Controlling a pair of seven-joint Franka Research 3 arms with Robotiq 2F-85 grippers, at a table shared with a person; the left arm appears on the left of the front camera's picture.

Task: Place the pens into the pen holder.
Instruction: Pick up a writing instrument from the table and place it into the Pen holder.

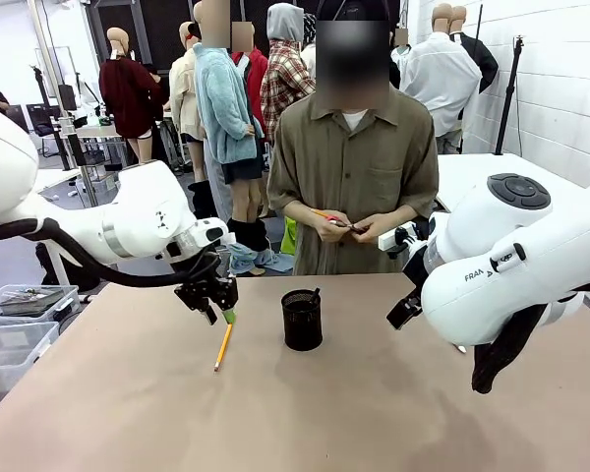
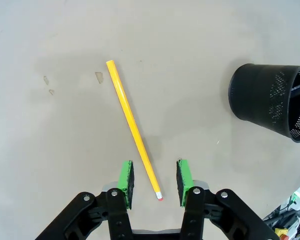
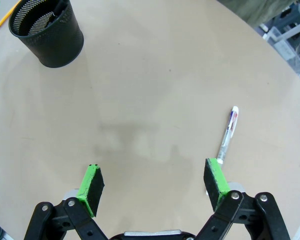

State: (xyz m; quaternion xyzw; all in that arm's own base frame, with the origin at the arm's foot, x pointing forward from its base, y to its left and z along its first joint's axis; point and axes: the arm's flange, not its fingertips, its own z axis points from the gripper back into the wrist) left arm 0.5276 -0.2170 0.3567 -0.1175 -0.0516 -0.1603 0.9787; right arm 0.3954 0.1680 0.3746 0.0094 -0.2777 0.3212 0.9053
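**Step in hand:** pickup of the yellow pencil with the left gripper.

- The pencil lies flat on the worktop, with its eraser end between the two green fingers.
- The fingers stand partly apart, one on each side of the pencil. A gap shows on both sides and nothing is clamped.
- In the front view this gripper hangs just over the pencil's far end, to the left of the pen holder.

**Pen holder:** it stands upright near the middle of the worktop. A dark pen stands in it, so I judge one of three pens placed.

**Right gripper****:** it hovers over bare worktop with its fingers wide apart and empty. The silvery pen lies flat just beyond one finger, outside the gap and well apart from the pen holder.

**Next move, as I judge it:**

1. Lower the left gripper until the fingers reach the worktop.
2. Close on the pencil.
3. Lift the pencil and carry it over the pen holder.
4. Tip the pencil upright and release.

A grip this near the eraser end leaves most of the pencil hanging free, so I expect it to swing and would tilt it slowly. The right gripper must shift sideways to bring the silvery pen between its fingers
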